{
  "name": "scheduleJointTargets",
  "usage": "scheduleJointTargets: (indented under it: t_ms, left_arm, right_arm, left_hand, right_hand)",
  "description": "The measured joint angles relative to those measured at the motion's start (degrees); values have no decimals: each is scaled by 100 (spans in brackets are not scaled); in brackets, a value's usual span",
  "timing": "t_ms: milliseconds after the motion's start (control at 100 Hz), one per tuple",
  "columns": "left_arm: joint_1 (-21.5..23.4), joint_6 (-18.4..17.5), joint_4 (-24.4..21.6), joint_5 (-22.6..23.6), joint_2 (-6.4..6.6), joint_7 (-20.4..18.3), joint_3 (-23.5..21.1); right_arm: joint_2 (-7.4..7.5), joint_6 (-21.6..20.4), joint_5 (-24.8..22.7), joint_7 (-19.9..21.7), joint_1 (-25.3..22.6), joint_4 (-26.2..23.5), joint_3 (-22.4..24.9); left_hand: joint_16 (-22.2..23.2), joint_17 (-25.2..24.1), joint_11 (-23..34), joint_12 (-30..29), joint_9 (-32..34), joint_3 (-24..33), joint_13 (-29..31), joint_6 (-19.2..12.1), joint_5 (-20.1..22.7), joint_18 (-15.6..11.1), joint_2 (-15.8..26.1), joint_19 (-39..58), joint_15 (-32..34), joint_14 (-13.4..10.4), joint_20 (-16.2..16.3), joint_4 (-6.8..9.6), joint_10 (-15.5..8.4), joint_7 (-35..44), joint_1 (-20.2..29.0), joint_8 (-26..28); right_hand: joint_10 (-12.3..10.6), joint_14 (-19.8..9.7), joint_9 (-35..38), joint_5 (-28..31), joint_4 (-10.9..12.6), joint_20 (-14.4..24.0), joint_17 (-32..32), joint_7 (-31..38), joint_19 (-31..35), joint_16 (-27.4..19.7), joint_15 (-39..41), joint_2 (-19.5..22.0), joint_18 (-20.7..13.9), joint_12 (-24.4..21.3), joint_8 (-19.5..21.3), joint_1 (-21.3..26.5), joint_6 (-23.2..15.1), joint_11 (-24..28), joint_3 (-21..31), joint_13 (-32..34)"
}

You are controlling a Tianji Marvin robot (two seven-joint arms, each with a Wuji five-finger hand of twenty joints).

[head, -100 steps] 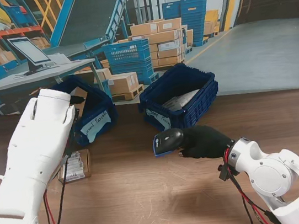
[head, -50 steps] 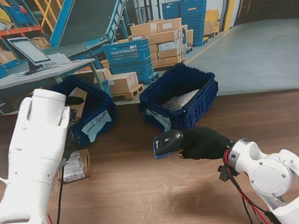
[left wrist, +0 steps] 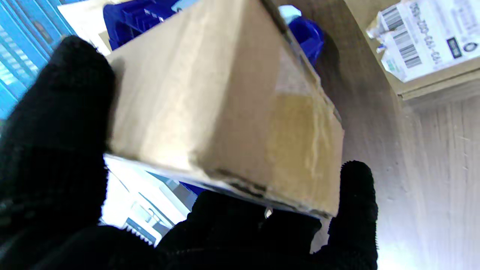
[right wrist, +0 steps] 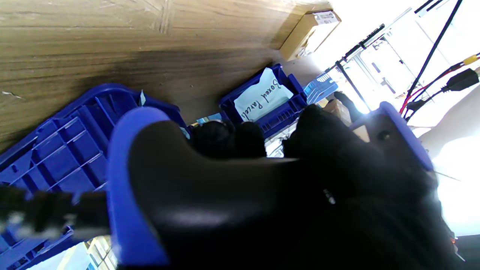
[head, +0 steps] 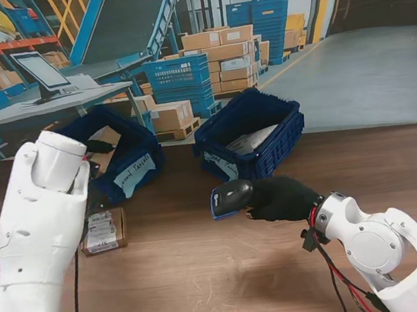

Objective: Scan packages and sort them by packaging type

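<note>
Brown cardboard box (left wrist: pixel 225 101), taped, held tilted over my left blue bin (head: pixel 136 162); second labelled box (head: pixel 104 231) flat on table; black-and-blue scanner (head: pixel 230 196) in hand.

You see a warehouse: grey concrete floor (head: pixel 367 71), stacked cardboard boxes (head: pixel 222 57) and blue crates (head: pixel 262 12), a grey desk (head: pixel 39 110) with monitor (head: pixel 41 71), conveyor ramp (head: pixel 123 17), brown wooden table (head: pixel 209 272).

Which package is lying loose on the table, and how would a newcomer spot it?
Start at the left blue bin with the handwritten paper label. On the wooden table just nearer to me lies a flat cardboard box, the only package resting on bare wood, its white barcode label facing up.
</note>
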Motion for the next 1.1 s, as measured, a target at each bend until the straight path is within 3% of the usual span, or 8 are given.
scheduleJointTargets:
  t_ms: [80,160,280,430,480,620,780,1100]
  left_arm:
    - [80,0,-67,170,-62,2,-250]
    - [148,2,-143,-50,60,223,-78]
    - [248,2,-387,-1365,514,964,501]
    - [260,2,-709,-2363,1280,1518,1390]
    - [259,2,-803,-2519,1450,1536,1499]
    - [215,2,-891,-1681,1484,938,1376]
    - [-132,2,-815,-1743,1601,933,1701]
    - [-1033,2,-95,-1672,1592,760,2236]
  right_arm:
    - [-4,-24,-11,-50,13,8,-21]
    - [-8,-41,-20,-63,25,10,-36]
    - [-10,-47,-37,-76,44,14,-56]
    - [-15,-46,-54,-94,66,16,-72]
    - [-16,-44,-58,-94,74,17,-75]
    - [-17,-43,-67,-89,95,17,-89]
    - [-18,-44,-69,-83,104,18,-93]
    - [-17,-19,-49,16,132,18,-87]
  left_hand:
    - [0,0,0,0,0,0,0,0,0,14,0,0,0,0,2,0,0,0,0,0]
    - [0,0,0,0,0,0,0,0,0,26,0,0,0,-1,3,-1,0,0,0,0]
    - [-1,0,0,0,0,0,0,0,0,26,0,1,0,-1,4,-1,0,0,0,0]
    - [-1,3,-20,0,25,0,0,0,0,29,0,1,0,-9,5,-1,0,0,0,0]
    - [-1,20,-20,0,27,0,0,0,5,29,0,9,0,-13,6,-1,0,0,0,0]
    - [-1,22,-20,0,27,0,0,0,6,32,0,12,0,-24,6,-1,0,0,0,-1]
    - [-1,24,-20,0,27,0,0,0,6,32,0,74,0,-40,12,-1,0,0,0,-1]
    - [-1,73,-20,0,28,0,0,0,7,35,0,288,0,-53,146,-2,0,-1,0,-1]
  right_hand:
    - [0,0,0,0,0,0,13,0,0,0,0,0,0,0,0,0,2,0,0,0]
    - [0,0,0,0,0,0,8,0,0,0,0,0,0,0,0,0,3,0,0,0]
    - [0,0,0,0,0,0,-6,0,0,0,0,0,0,0,0,0,2,0,0,0]
    - [0,0,0,0,0,0,-9,0,0,0,0,0,0,0,0,0,2,0,0,0]
    - [0,0,0,0,0,0,-9,0,0,0,0,0,0,0,0,0,2,0,0,0]
    - [0,0,0,0,0,0,-9,0,0,0,0,0,0,0,0,0,2,0,0,0]
    - [0,0,0,0,0,0,-9,0,0,0,0,0,0,0,0,0,2,0,0,0]
    - [0,0,0,0,0,0,-9,0,0,0,0,0,0,0,0,0,2,0,0,0]
